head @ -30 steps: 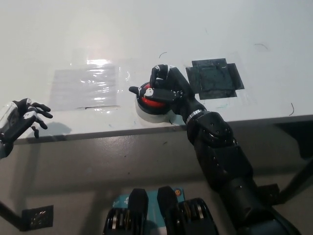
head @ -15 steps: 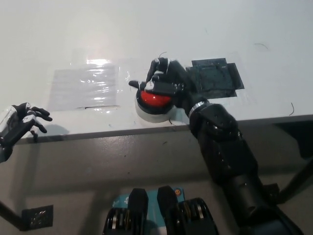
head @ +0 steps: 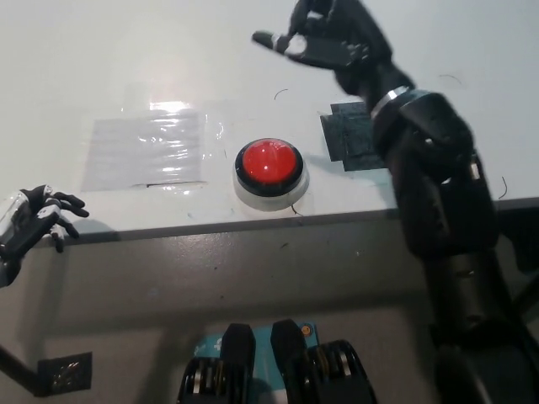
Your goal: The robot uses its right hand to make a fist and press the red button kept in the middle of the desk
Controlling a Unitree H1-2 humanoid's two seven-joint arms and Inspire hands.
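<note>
Risk: right hand (head: 324, 38), fingers curled with 1 digit extended, hovers beyond the red button (head: 269, 163) near the desk (head: 126, 67) front edge; a loose fist could strike off-centre.

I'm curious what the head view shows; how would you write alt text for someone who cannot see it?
A round red button on a white base sits uncovered near the front edge of a white desk. The robot's black right hand is raised above and beyond it, fingers curled. The black-and-white left hand rests at the desk's left front edge, fingers apart.
</note>
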